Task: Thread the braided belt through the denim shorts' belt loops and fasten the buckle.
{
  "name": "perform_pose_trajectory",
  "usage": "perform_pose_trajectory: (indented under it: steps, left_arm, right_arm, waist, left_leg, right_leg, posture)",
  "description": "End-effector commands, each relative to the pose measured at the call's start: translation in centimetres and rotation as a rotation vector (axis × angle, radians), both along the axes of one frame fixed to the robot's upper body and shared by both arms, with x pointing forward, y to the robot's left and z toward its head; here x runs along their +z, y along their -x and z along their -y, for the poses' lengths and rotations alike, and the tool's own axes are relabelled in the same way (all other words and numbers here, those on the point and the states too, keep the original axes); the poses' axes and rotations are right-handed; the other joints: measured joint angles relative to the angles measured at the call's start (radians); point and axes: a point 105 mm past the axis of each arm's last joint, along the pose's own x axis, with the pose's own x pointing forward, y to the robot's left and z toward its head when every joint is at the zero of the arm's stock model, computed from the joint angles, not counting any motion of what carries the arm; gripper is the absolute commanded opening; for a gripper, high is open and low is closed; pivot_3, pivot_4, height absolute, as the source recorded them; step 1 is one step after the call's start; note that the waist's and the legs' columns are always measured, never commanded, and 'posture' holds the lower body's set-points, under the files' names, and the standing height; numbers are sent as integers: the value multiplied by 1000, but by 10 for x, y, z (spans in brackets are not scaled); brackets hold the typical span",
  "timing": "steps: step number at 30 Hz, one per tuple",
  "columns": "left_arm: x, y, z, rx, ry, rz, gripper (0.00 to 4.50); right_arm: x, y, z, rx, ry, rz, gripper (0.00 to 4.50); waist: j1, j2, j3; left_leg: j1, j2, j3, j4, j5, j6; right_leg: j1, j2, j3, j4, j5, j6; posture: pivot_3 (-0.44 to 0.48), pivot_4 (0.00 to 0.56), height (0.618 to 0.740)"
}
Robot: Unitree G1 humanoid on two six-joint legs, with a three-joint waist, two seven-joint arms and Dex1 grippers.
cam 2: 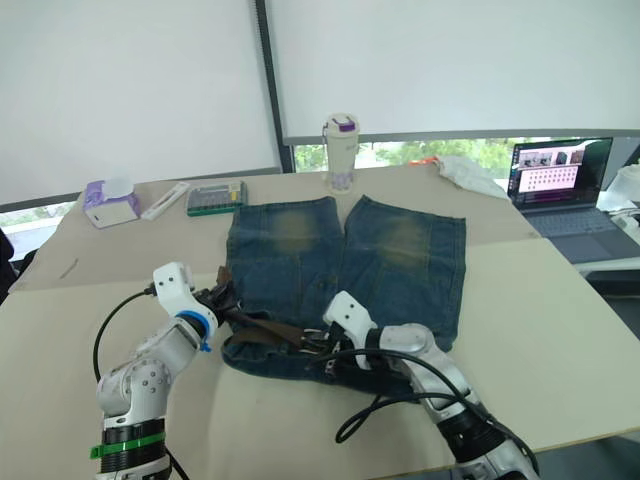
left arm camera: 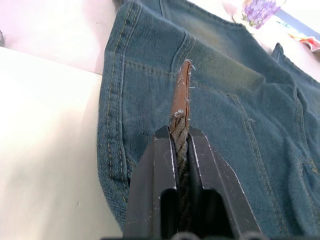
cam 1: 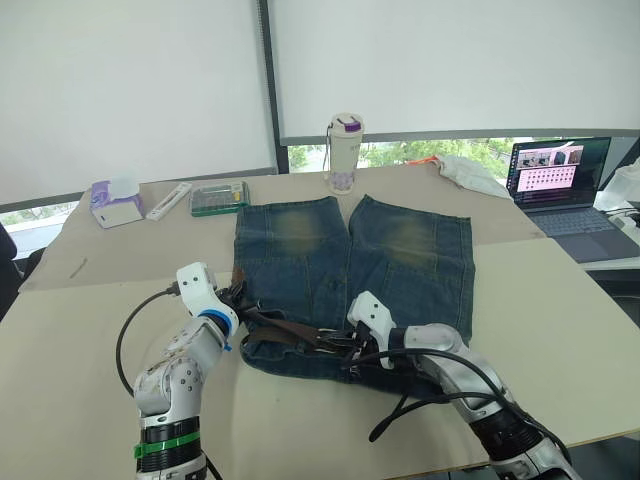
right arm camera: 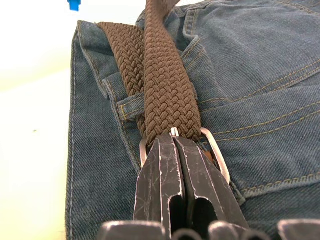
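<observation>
The denim shorts [cam 1: 350,260] lie flat on the table, waistband toward me. Along the waistband runs the braided belt [cam 1: 285,328], dark brown. My left gripper [cam 1: 237,297] is at the waistband's left end, shut on the belt's tip [left arm camera: 180,100], which stands up over the denim. Near the waistband's middle, my right gripper [cam 1: 345,345] is shut at the silver buckle [right arm camera: 216,150], whose frame shows on both sides of the fingers. In the right wrist view the strap doubles over itself, and one layer passes under a belt loop [right arm camera: 131,107].
A bottle with a purple cap [cam 1: 344,152] stands beyond the shorts. A tissue box [cam 1: 115,203] and a green box [cam 1: 219,198] sit at the far left, and an open laptop [cam 1: 565,180] at the far right. Black cables [cam 1: 125,335] hang from both arms.
</observation>
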Motion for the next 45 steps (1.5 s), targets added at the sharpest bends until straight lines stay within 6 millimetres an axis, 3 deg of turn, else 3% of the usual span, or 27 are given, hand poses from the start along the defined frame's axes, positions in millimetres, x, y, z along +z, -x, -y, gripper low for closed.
perform_pose_trajectory:
  steps: [1,6,9,18,20,22,24,27,30,33,36,38,42,45]
  left_arm:
    - [36,-7,4,-31,48,129,0]
    - [67,-9,44,-229,158,208,0]
    - [74,-5,68,-368,202,210,0]
    - [89,28,175,-972,306,192,0]
    - [98,30,198,-1048,360,205,0]
    - [104,30,209,-1075,401,206,0]
    - [109,41,235,-1191,391,210,0]
    - [107,41,253,-1234,364,205,0]
    - [90,33,259,-1206,272,159,0]
    - [77,30,252,-1199,183,152,1039]
    - [83,19,225,-1128,231,155,2101]
    - [88,6,185,-1046,283,146,2675]
    - [86,1,133,-956,256,131,2675]
    - [76,7,108,-943,221,98,1854]
  right_arm:
    - [-48,10,13,-24,139,-149,32]
    - [-53,12,15,-34,157,-191,32]
    - [-57,12,16,-42,171,-209,32]
    - [-65,15,20,-57,204,-233,32]
    - [-65,16,21,-64,214,-224,32]
    - [-65,16,21,-70,212,-226,32]
    - [-65,17,22,-87,203,-226,32]
    - [-64,18,22,-98,195,-217,32]
    - [-63,18,21,-109,181,-209,32]
    - [-60,19,18,-115,152,-199,0]
    - [-59,18,17,-123,146,-190,0]
    - [-59,18,17,-128,145,-186,0]
    - [-59,17,16,-129,142,-183,0]
    - [-58,17,15,-121,141,-175,0]
  waist:
    - [0,0,-1]
    - [-1,0,-2]
    - [-4,2,-4]
    - [-6,2,-6]
    - [-7,3,-7]
    - [-5,3,-7]
    - [-4,4,-8]
    - [8,4,-8]
    - [7,5,-7]
    - [3,4,-7]
    - [-3,5,-7]
    - [-12,6,-7]
    - [-26,10,-7]
    - [-18,5,-8]
  left_leg:
    - [0,0,0,0,0,0]
    - [0,0,0,0,0,0]
    - [0,0,0,0,0,0]
    - [2,-1,0,0,-1,0]
    - [2,-1,0,0,-1,0]
    - [2,-1,0,0,-1,0]
    - [2,-1,0,0,-1,1]
    - [1,-2,-1,1,-1,1]
    - [6,-2,-1,1,-2,3]
    - [10,-2,-2,-1,-3,4]
    - [10,-1,-2,-1,-3,4]
    - [10,-1,-2,-1,-3,3]
    - [11,0,-2,-6,-3,2]
    - [12,0,-2,-7,-3,2]
  right_leg:
    - [0,0,0,0,0,0]
    - [0,0,0,0,0,0]
    - [0,0,0,0,0,0]
    - [3,0,0,-1,-1,1]
    - [3,0,0,-1,-1,1]
    - [3,0,0,-2,-1,1]
    - [3,0,0,-2,-1,1]
    - [5,-1,-1,-3,-1,2]
    - [12,-1,-2,-9,-2,2]
    - [18,-1,-2,-12,-3,4]
    - [17,-1,-2,-12,-3,4]
    - [17,0,-2,-12,-3,4]
    - [13,1,0,-10,-4,5]
    - [13,0,-1,-10,-4,4]
  posture:
    - [0,150,740]
    - [0,150,740]
    - [0,150,740]
    - [0,150,740]
    - [0,150,740]
    - [0,150,740]
    - [0,150,740]
    - [0,150,740]
    - [0,150,740]
    - [0,150,740]
    - [0,150,740]
    - [0,150,740]
    - [0,150,740]
    - [0,150,740]
